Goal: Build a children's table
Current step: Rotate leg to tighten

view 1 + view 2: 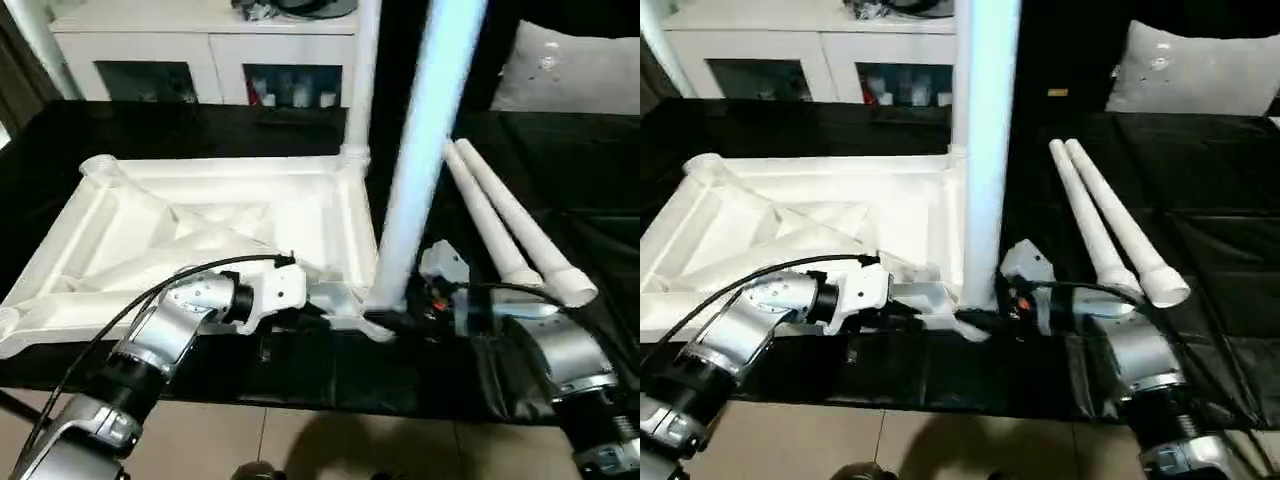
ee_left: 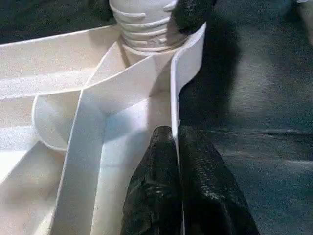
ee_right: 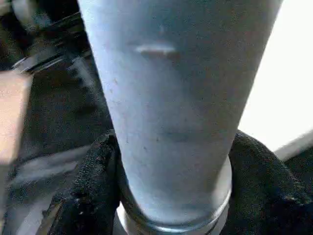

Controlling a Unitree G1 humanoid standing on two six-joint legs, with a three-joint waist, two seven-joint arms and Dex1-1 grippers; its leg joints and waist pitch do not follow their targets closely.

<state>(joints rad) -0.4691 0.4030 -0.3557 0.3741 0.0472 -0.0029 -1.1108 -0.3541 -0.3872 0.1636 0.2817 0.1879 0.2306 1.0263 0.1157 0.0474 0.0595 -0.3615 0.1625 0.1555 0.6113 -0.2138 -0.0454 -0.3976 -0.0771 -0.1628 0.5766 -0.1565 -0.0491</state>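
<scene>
White table top [image 1: 200, 240] lies underside-up, centre-left; two legs [image 1: 415, 160] stand upright in its right-hand sockets; two legs [image 1: 515, 225] lie right.

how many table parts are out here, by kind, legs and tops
table top, upside down: 1
legs standing upright in corner sockets: 2, a near one with the right hand around its base, and a far one
legs lying loose on the black cloth: 2
total: 5 parts, 4 of them legs
</scene>
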